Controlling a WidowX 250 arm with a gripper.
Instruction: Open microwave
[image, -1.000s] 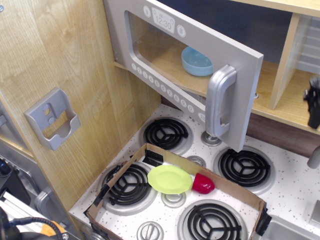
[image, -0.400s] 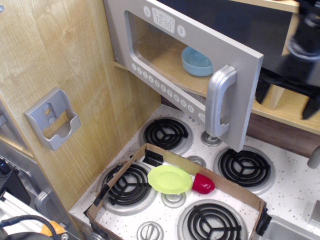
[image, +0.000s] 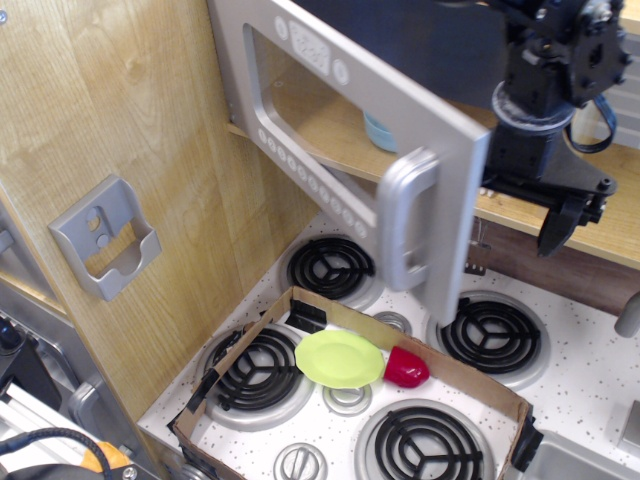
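Note:
The grey toy microwave (image: 450, 150) is at the top. Its door is swung partly open toward me, hinged on the left. The clear window (image: 310, 105), the row of round buttons (image: 300, 165) and the silver handle (image: 405, 220) face the front left. A blue bowl (image: 378, 132) shows inside, behind the door. My black gripper (image: 518, 212) is just behind the door's free right edge, at the shelf. Its jaws are spread open and hold nothing. One finger (image: 555, 228) shows; the other is hidden behind the door.
Below is a white stovetop with black burners (image: 495, 335). A cardboard tray (image: 240, 340) on it holds a green plate (image: 340, 358) and a red cup (image: 405, 368). A grey wall bracket (image: 105, 238) hangs on the wooden panel at left.
My gripper has come in from the right edge to behind the door's free edge. The door has swung further open, its handle moving left and toward me.

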